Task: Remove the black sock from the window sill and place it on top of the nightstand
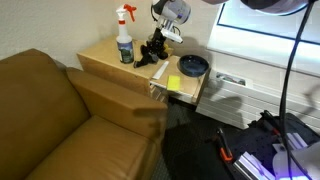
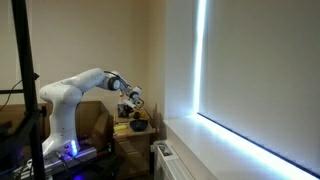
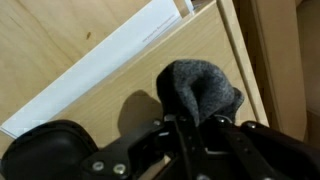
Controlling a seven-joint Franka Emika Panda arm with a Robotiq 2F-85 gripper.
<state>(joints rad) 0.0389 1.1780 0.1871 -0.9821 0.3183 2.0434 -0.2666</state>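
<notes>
The black sock (image 3: 200,92) is a dark grey bundle pinched between my gripper's (image 3: 193,125) fingers in the wrist view. It hangs just above the wooden nightstand top (image 3: 110,110). In an exterior view my gripper (image 1: 157,45) is low over the nightstand (image 1: 105,55) with the sock (image 1: 146,60) just above the top. In an exterior view the arm (image 2: 127,95) reaches over the nightstand (image 2: 135,135), away from the window sill (image 2: 215,150).
A spray bottle (image 1: 124,38) stands at the nightstand's back. A dark bowl (image 1: 193,66) and a yellow sponge (image 1: 174,83) lie on its right part. A brown couch (image 1: 60,120) is beside it. A white strip (image 3: 90,70) crosses the wood.
</notes>
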